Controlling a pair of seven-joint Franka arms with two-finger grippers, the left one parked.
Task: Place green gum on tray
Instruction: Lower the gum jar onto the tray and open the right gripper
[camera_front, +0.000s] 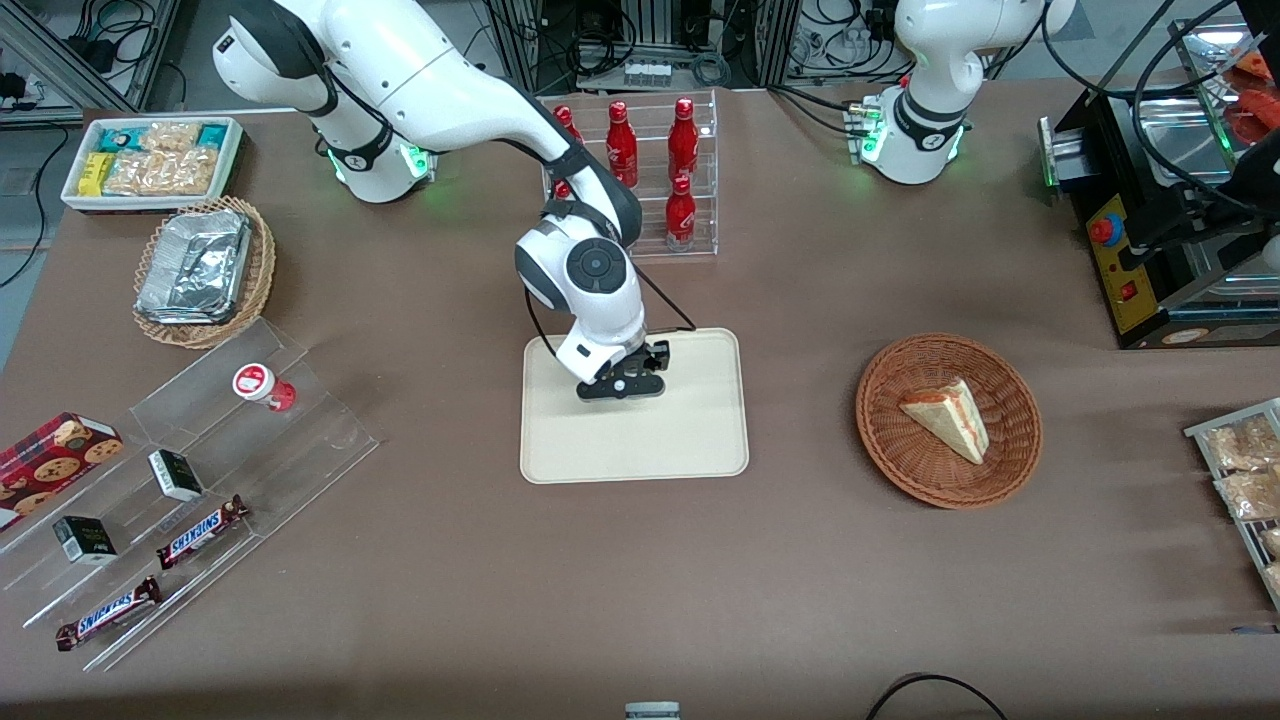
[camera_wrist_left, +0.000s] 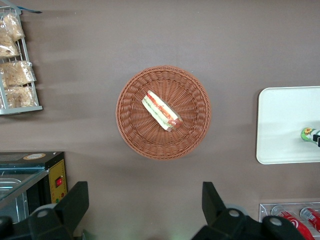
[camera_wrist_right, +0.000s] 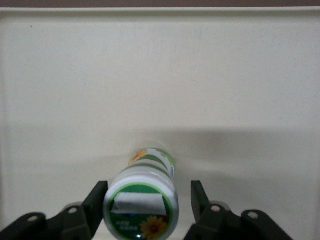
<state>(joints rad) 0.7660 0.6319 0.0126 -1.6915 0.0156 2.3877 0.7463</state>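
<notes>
Cream-beige and flat, the tray (camera_front: 690, 430) lies on the brown table (camera_front: 500, 600) near the middle, between the two arms' ends. The right arm's gripper (camera_front: 625, 385) hangs low over the tray's part that lies farther from the front camera. In the right wrist view the green gum (camera_wrist_right: 142, 200) stands upright on the tray (camera_wrist_right: 160, 75), its white lid ringed in green and showing a small sunflower. The gripper's (camera_wrist_right: 145, 202) two black fingers (camera_wrist_right: 95, 202) stand apart, one on each side of the bottle; there is a clear gap between the bottle and one finger, and the other is just beside it, though contact there cannot be judged. The left wrist view shows a sliver of the gum (camera_wrist_left: 306, 134) on the tray (camera_wrist_left: 280, 125).

Toward the parked arm's end sits a round wicker basket (camera_front: 880, 430) holding a wedge sandwich (camera_front: 950, 415). Toward the working arm's end a clear stepped stand (camera_front: 320, 420) carries a red-lidded gum bottle (camera_front: 262, 385) and two chocolate bars (camera_front: 200, 530). Red cola bottles (camera_front: 682, 135) stand in a clear rack, farther from the front camera than the tray.
</notes>
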